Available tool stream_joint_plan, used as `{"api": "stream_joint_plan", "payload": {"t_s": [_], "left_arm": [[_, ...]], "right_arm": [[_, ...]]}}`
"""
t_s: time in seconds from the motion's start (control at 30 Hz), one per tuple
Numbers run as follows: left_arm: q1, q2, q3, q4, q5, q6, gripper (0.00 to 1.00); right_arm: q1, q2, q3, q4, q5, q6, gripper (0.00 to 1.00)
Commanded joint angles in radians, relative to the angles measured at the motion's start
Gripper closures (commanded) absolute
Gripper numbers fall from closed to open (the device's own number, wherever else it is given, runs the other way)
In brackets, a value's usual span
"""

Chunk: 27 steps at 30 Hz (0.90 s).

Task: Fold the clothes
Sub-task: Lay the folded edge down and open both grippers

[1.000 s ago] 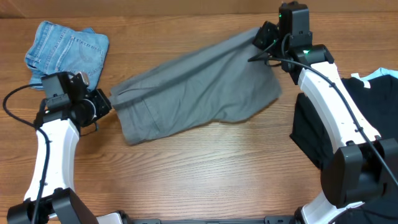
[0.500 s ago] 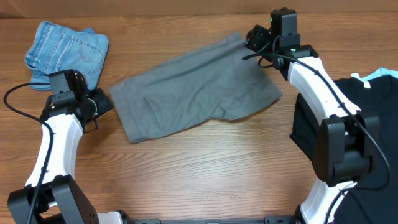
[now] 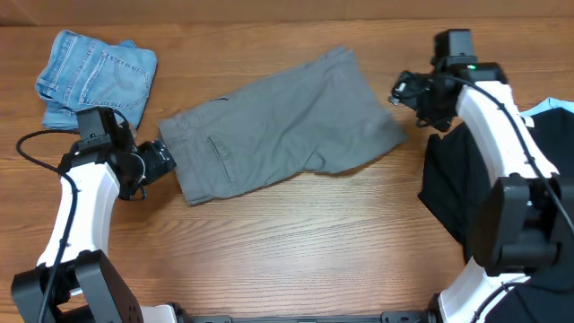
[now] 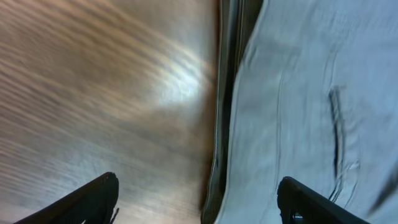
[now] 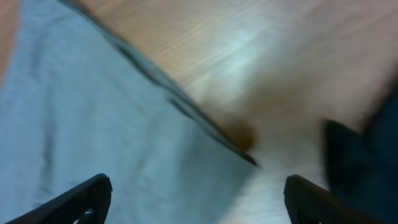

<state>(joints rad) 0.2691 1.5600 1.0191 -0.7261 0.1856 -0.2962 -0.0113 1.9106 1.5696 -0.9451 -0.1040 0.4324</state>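
Note:
The clothes, a pair of grey-olive shorts (image 3: 278, 126), lie spread flat across the middle of the table, waistband to the left, with a pocket seam showing. My left gripper (image 3: 165, 158) hovers open at the waistband's left end. In the left wrist view its fingertips (image 4: 104, 188) straddle the waistband edge of the shorts (image 4: 298, 93), and nothing is held by the left gripper (image 4: 198, 186). My right gripper (image 3: 401, 91) hangs open just off the shorts' right hem. Below the right gripper (image 5: 198, 183), the right wrist view shows the shorts (image 5: 93, 112) and bare wood.
A light-blue denim garment (image 3: 97, 76) lies bunched at the back left, close behind the left arm. A black T-shirt (image 3: 529, 170) covers the right side of the table under the right arm; its dark edge (image 5: 360, 143) shows in the right wrist view.
Both grippers have opened and let go of the shorts, which now lie flat. The right gripper has drawn back to the right, off the cloth. The left stays by the waistband.

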Motion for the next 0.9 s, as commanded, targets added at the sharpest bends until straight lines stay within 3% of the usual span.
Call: {"api": "stream_joint_plan", "payload": {"t_s": [0.0,0.27,0.4,0.47,0.7,0.83,0.87], "left_arm": [[-0.024,0.055,-0.012,-0.005,0.009,0.050,0.14],[-0.024,0.237,-0.035,0.035,0.089,0.089,0.22],[-0.024,0.286,-0.035,0.085,0.156,0.095,0.30],[-0.024,0.286,-0.035,0.111,0.170,0.096,0.36],[-0.024,0.286,-0.035,0.136,0.170,0.148,0.74],[-0.019,0.285,-0.034,0.127,0.099,0.162,0.96],[-0.016,0.285,-0.034,0.119,0.064,0.160,0.96]], "right_arm": [[0.003,-0.021,-0.058,-0.002,-0.011,-0.043,0.10],[0.003,0.032,-0.224,0.106,-0.075,-0.043,0.31],[0.003,0.034,-0.257,0.208,-0.111,-0.044,0.34],[0.004,0.034,-0.264,0.245,-0.143,-0.044,0.36],[0.012,0.035,-0.324,0.351,-0.187,-0.040,0.40],[0.010,0.035,-0.335,0.344,-0.187,-0.041,0.55],[0.010,0.035,-0.335,0.337,-0.187,-0.041,0.58]]}}
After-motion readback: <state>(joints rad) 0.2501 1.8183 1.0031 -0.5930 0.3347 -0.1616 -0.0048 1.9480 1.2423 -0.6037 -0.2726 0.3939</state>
